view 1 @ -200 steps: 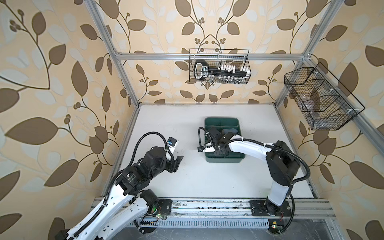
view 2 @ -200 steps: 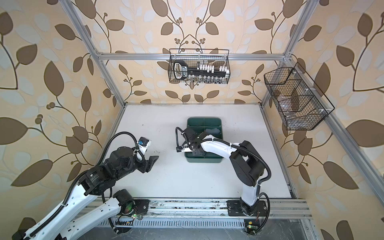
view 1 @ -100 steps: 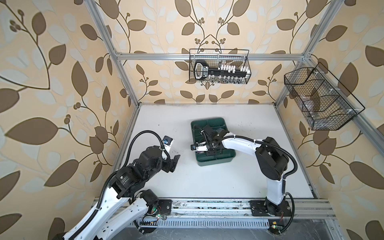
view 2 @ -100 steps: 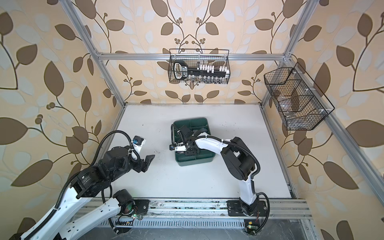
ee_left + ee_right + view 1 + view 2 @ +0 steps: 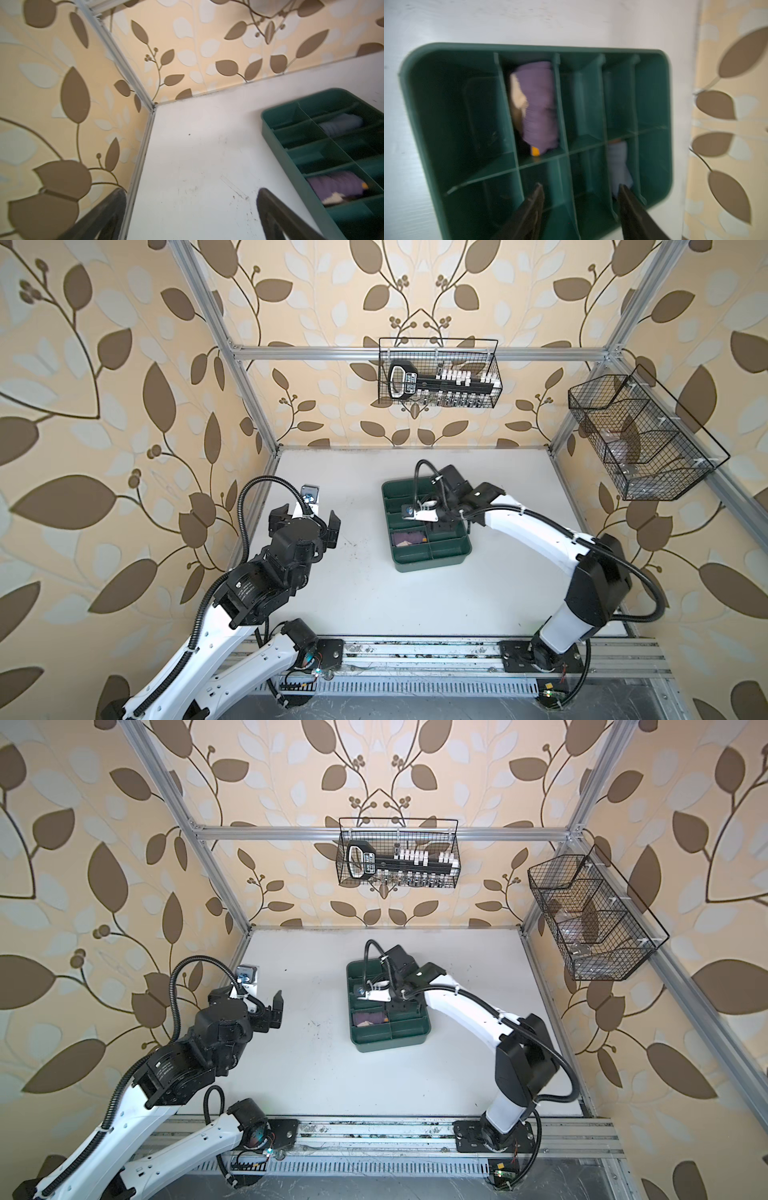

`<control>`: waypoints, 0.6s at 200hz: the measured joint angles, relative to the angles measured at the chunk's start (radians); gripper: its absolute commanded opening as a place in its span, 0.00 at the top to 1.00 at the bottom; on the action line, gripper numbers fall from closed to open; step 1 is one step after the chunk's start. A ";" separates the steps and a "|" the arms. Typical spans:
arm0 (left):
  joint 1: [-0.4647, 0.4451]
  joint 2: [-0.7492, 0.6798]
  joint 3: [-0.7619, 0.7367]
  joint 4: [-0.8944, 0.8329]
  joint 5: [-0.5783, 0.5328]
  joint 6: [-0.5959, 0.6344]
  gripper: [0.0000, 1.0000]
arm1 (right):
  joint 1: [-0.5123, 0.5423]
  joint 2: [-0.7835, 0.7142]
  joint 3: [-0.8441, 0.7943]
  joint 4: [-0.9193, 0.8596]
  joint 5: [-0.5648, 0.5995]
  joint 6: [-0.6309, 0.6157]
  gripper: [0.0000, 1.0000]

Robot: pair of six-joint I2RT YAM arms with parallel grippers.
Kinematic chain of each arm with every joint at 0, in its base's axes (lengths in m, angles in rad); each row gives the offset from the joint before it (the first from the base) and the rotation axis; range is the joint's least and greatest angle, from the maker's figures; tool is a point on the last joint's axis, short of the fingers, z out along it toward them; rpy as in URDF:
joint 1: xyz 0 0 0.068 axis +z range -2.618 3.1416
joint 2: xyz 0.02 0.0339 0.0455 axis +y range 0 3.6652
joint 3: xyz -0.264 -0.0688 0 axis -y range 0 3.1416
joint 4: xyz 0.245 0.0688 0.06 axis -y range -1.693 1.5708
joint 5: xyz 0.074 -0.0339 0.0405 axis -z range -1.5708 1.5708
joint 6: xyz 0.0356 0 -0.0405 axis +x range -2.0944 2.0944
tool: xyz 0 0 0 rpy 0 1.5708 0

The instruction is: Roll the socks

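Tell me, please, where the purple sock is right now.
In both top views the purple sock lies in a left-hand compartment of the green tray, mid-table, second from its near end; the right gripper hovers over the compartments just beyond.

tray [image 5: 529,46]: green, divided | purple sock [image 5: 538,108]: rolled, one compartment | grey-blue sock [image 5: 618,164]: another compartment | gripper [image 5: 579,187]: jaws apart

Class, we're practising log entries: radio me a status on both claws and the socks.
Left claw open, empty. Right claw open over tray. Purple sock, grey-blue sock rolled, separate compartments.
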 measured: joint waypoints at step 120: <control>0.461 0.553 -0.351 0.676 0.066 -0.052 0.01 | -0.700 -0.497 -1.048 0.969 0.145 1.003 0.36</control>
